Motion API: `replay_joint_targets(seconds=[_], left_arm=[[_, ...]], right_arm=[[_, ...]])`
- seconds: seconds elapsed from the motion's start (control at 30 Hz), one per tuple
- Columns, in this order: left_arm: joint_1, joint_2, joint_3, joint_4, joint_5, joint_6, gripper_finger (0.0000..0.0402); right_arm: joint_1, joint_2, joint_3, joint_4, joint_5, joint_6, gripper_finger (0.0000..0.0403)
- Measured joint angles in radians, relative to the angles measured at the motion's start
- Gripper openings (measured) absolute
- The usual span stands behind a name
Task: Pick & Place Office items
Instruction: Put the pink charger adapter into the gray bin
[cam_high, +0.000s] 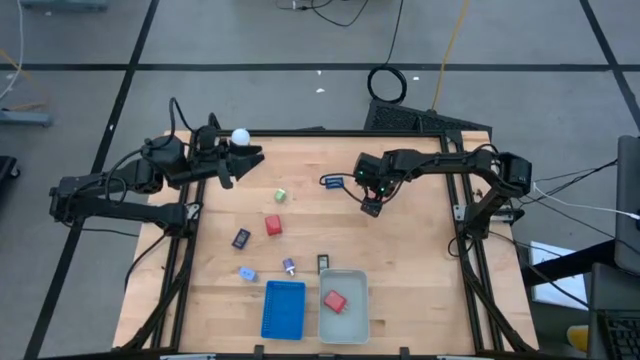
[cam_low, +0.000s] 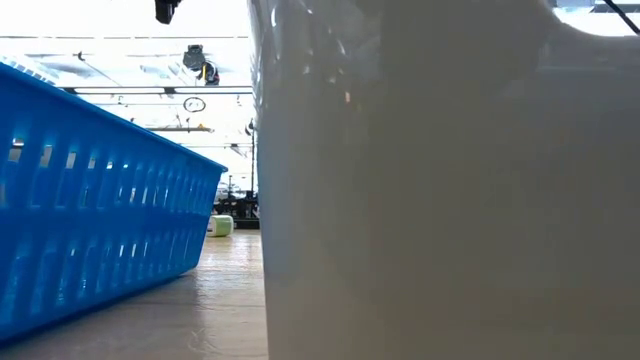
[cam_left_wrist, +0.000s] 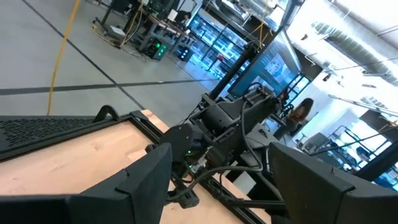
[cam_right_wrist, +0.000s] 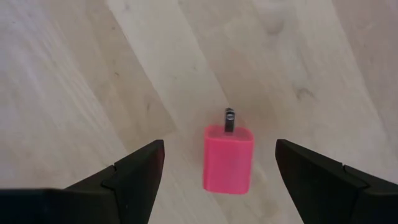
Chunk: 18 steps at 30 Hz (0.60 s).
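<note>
The right gripper (cam_right_wrist: 217, 168) hangs over the back middle of the table (cam_high: 420, 260), fingers spread wide and holding nothing. Straight below, between the two dark fingers (cam_right_wrist: 134, 171), lies a red-pink block (cam_right_wrist: 228, 159) flat on the wood, with a small dark metal prong sticking from one end. Its long axis runs across the line joining the fingers, so the jaws look set to close on its two long sides. It sits a shade nearer one finger than the other, so I reckon a slight sideways nudge is wanted before the descent.

From above, the right gripper (cam_high: 372, 198) covers most of that block, with only a speck of red at its tip. The left gripper (cam_high: 240, 155) is at the table's back left corner, jaws apart and empty, right by a white ball (cam_high: 240, 136); it is plainly the farther arm from this piece.

The other items lie scattered about the table:

- a green one (cam_high: 281, 195)
- a red one (cam_high: 273, 226)
- a small black one (cam_high: 241, 239)
- a light blue one (cam_high: 247, 273)
- a purple-topped one (cam_high: 289, 266)
- another black one (cam_high: 324, 263)

One red block (cam_high: 334, 301) already rests in the pale grey tray (cam_high: 356, 325), beside the blue tray (cam_high: 283, 310), well clear of the right gripper toward the front edge.
</note>
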<state>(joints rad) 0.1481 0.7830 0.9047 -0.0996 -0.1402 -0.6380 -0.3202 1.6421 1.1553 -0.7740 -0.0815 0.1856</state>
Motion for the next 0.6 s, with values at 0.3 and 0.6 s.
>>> replay_joint_targets(seconds=[0.3,0.6], left_arm=[[0.0,0.0,0.0,0.0,-0.001,0.001,0.0271],[0.0,0.0,0.0,0.0,-0.005,0.007,0.0271]], right_arm=[[-0.007,-0.005,-0.052,-0.013,-0.007,0.008,0.0297],[-0.006,-0.156,-0.142,0.069,-0.028,0.074,0.0297]])
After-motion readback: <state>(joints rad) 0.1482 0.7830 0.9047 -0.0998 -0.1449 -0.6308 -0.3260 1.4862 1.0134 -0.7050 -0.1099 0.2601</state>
